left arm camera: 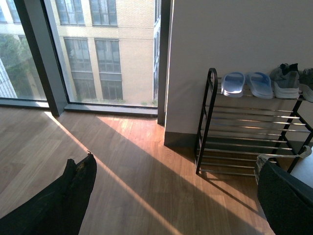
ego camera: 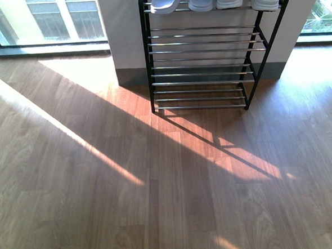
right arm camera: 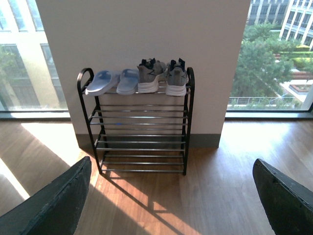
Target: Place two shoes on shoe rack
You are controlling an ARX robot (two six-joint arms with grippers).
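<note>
In the front view, all four shoes sit side by side on the top tier of the shoe rack (ego camera: 201, 49); judge placement complete and expect only retraction, with no arm visible. In the left wrist view, the left gripper (left arm camera: 171, 196) is spread wide, empty, slides (left arm camera: 247, 84) beside sneakers (left arm camera: 289, 81). In the right wrist view, the right gripper (right arm camera: 168, 200) is likewise wide, holding nothing; bare floor (right arm camera: 215, 196) lies before the rack, unobstructed

Sunlit wood floor (ego camera: 102, 190) — white wall (right arm camera: 146, 34), tall windows (left arm camera: 98, 49)
</note>
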